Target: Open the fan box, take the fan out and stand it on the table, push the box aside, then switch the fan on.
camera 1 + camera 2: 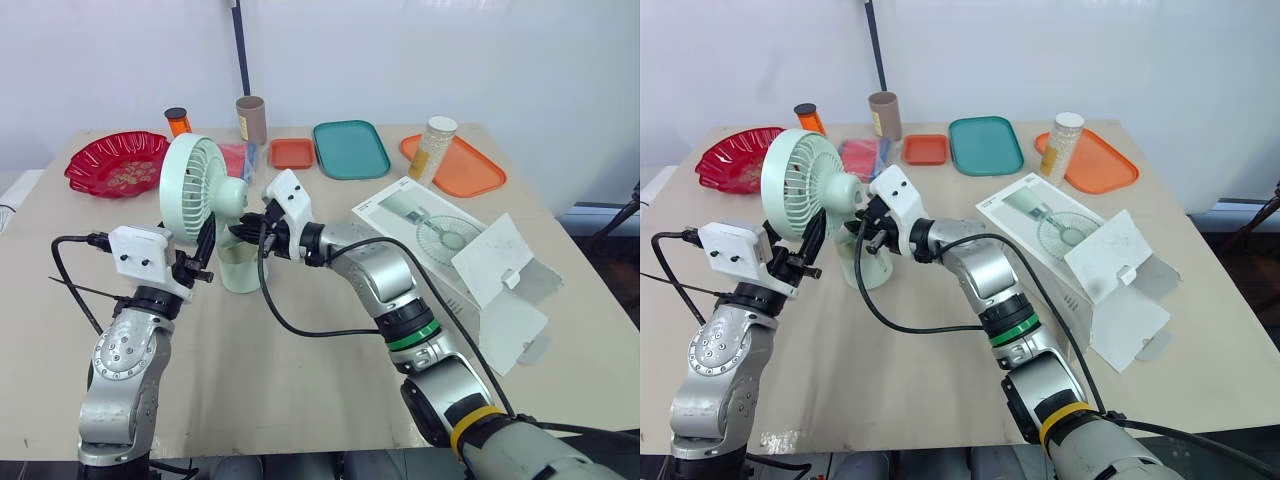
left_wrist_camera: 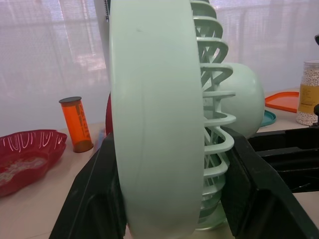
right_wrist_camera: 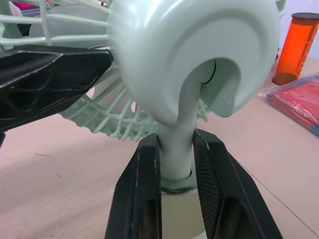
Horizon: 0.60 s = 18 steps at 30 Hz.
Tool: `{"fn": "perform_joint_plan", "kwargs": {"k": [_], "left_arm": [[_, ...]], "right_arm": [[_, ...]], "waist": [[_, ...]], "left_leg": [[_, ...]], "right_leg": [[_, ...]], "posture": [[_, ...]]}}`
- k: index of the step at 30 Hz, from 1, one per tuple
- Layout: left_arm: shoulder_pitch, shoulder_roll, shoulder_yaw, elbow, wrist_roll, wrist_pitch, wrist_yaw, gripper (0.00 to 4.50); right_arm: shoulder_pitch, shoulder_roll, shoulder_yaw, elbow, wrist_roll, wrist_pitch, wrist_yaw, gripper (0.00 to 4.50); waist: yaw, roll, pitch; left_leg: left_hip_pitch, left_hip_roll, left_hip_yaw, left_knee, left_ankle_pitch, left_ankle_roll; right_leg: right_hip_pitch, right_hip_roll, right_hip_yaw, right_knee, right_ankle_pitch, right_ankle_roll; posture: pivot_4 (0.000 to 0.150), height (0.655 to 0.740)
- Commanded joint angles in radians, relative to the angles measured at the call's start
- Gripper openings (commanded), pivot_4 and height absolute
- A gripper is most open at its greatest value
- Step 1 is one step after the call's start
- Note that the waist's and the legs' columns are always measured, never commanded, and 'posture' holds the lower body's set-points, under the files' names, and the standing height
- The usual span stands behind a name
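The mint-green fan [image 1: 198, 190] stands upright on the table, its round base [image 1: 240, 272] resting on the surface. My left gripper [image 2: 169, 169] is shut on the lower rim of the fan's cage, one black finger [image 2: 94, 199] on each face. From the right, my right gripper [image 3: 175, 149] is shut on the fan's neck just below the motor housing [image 3: 199, 55]. To the right lies the white fan box [image 1: 425, 235], its end flap [image 1: 500, 260] folded open.
Along the far edge of the table stand a red bowl [image 1: 117, 163], an orange bottle [image 1: 178, 121], a brown tube [image 1: 250, 119], a small red tray [image 1: 292, 153], a teal tray [image 1: 350, 148], and an orange tray [image 1: 470, 168] with a jar [image 1: 435, 148] in front of it.
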State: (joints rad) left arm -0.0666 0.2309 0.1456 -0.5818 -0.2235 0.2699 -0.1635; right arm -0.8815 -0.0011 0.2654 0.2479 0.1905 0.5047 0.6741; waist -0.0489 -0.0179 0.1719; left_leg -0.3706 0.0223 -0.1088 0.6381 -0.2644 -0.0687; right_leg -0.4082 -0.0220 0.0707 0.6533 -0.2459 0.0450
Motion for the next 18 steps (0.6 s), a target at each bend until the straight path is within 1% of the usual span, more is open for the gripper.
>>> {"fn": "perform_joint_plan", "kwargs": {"k": [1, 10, 12, 14, 16, 17, 18], "left_arm": [[-0.026, 0.002, 0.001, -0.058, 0.004, -0.042, 0.000, 1.87], [-0.008, 0.001, 0.000, -0.049, 0.006, -0.064, -0.021, 1.87], [-0.001, 0.001, 0.002, -0.044, 0.008, -0.072, -0.027, 2.89], [0.009, -0.003, 0.005, -0.042, -0.008, -0.074, -0.036, 3.44], [0.022, -0.006, 0.013, -0.048, -0.032, -0.068, -0.042, 4.13], [0.025, -0.005, 0.014, -0.049, -0.035, -0.069, -0.043, 4.35], [0.033, 0.000, 0.021, -0.050, -0.036, -0.076, -0.050, 4.45]], "right_arm": [[-0.011, 0.016, 0.014, -0.028, 0.001, -0.010, 0.013, 0.35], [-0.012, 0.019, 0.007, -0.025, 0.006, -0.006, 0.012, 0.35], [-0.013, 0.021, 0.005, -0.023, 0.005, -0.005, 0.010, 0.34], [-0.014, 0.023, 0.004, -0.022, 0.005, -0.004, 0.009, 0.34], [-0.015, 0.024, 0.003, -0.020, 0.006, -0.003, 0.006, 0.34], [-0.015, 0.024, 0.002, -0.020, 0.006, -0.004, 0.006, 0.34], [-0.015, 0.024, 0.001, -0.019, 0.005, -0.004, 0.004, 0.34]], "waist": [[0.000, 0.000, 0.000], [0.000, 0.000, 0.000], [0.000, 0.000, 0.000], [0.000, 0.000, 0.000], [0.000, 0.000, 0.000], [0.000, 0.000, 0.000], [0.000, 0.000, 0.000]], "left_leg": [[0.000, 0.000, 0.000, 0.000, 0.000, 0.000], [0.000, 0.000, 0.000, 0.000, 0.000, 0.000], [0.000, 0.000, 0.000, 0.000, 0.000, 0.000], [0.000, 0.000, 0.000, 0.000, 0.000, 0.000], [0.000, 0.000, 0.000, 0.000, 0.000, 0.000], [0.000, 0.000, 0.000, 0.000, 0.000, 0.000], [0.000, 0.000, 0.000, 0.000, 0.000, 0.000]], "right_leg": [[0.000, 0.000, 0.000, 0.000, 0.000, 0.000], [0.000, 0.000, 0.000, 0.000, 0.000, 0.000], [0.000, 0.000, 0.000, 0.000, 0.000, 0.000], [0.000, 0.000, 0.000, 0.000, 0.000, 0.000], [0.000, 0.000, 0.000, 0.000, 0.000, 0.000], [0.000, 0.000, 0.000, 0.000, 0.000, 0.000], [0.000, 0.000, 0.000, 0.000, 0.000, 0.000]], "posture": [[0.150, 0.7400], [0.150, 0.7400], [0.150, 0.7400], [0.150, 0.7400], [0.150, 0.7400], [0.150, 0.7400], [0.150, 0.7400]]}}
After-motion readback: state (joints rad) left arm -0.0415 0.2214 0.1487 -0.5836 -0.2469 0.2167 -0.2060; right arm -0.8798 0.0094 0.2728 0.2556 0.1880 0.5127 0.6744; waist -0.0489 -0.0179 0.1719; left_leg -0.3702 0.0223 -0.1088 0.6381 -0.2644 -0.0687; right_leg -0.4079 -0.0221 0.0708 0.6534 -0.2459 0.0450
